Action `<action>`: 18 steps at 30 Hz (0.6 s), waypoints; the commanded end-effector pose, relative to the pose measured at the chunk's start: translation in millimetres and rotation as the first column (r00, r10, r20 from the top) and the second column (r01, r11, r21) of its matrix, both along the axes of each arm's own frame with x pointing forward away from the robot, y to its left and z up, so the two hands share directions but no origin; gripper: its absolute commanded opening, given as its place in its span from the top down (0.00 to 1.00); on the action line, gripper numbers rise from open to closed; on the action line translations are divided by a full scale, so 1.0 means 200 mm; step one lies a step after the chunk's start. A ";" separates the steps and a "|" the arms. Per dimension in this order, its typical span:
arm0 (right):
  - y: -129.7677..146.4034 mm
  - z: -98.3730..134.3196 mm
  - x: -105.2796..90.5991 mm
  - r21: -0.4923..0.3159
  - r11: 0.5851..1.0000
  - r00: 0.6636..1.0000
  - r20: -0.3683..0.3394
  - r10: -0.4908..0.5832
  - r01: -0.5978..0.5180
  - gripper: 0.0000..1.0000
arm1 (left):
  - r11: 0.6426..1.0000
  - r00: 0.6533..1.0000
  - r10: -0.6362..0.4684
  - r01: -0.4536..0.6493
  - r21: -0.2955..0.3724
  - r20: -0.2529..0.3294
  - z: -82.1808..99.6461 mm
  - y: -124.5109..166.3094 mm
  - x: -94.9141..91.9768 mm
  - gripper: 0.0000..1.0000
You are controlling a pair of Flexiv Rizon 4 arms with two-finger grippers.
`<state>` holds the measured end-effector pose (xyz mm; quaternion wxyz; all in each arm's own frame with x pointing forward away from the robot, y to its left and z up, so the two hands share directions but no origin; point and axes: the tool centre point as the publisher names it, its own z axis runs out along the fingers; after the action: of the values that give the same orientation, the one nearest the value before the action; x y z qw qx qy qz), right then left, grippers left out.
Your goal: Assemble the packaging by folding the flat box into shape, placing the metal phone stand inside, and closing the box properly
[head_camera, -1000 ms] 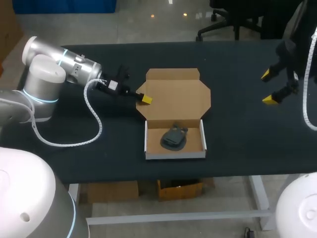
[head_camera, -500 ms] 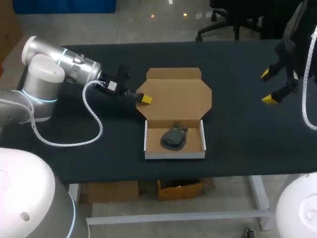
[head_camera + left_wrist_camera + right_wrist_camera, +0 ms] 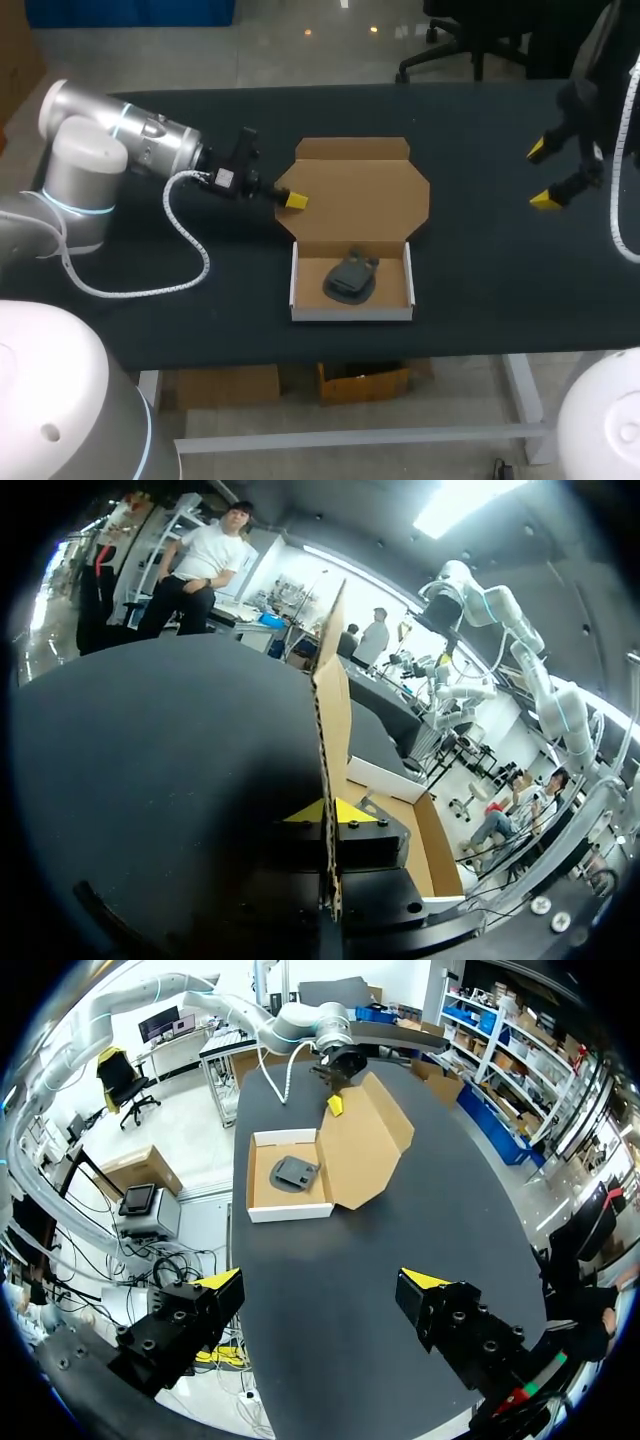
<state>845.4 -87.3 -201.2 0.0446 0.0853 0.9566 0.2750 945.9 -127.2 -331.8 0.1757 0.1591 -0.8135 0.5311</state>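
Closing the box seems to be the step in hand: the phone stand lies already inside the box, which sits near the middle of the desk's near edge. The lid is open behind it, toward the far edge. The left end effector pinches the lid's left border between narrow fingers. The right end effector hangs wide and empty near the far right corner. Next, I think, the lid must swing up and over the stand.

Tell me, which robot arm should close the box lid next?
Probably left. The left gripper clamps the lid by its side flap, and the phone stand sits inside the box. The right gripper hangs open, far off to the side.
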 end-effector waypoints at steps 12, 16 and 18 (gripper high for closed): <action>0.00 0.03 -0.02 -0.001 1.000 1.000 0.011 0.002 -0.002 0.00 | 1.000 0.996 0.002 -0.002 0.000 0.090 0.03 -0.01 -0.07 1.00; 0.00 0.05 -0.01 0.005 1.000 1.000 0.019 0.021 -0.021 0.00 | 1.000 0.996 0.002 -0.002 0.000 0.090 0.03 -0.01 -0.07 1.00; 0.00 0.07 0.00 0.007 1.000 0.999 0.019 0.028 -0.028 0.00 | 1.000 0.996 0.002 -0.002 0.000 0.090 0.03 -0.01 -0.07 1.00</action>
<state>845.7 -84.6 -193.0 0.0535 0.0712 0.9563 0.2786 931.4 -128.1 -324.7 0.1378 0.1366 -0.8208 0.5372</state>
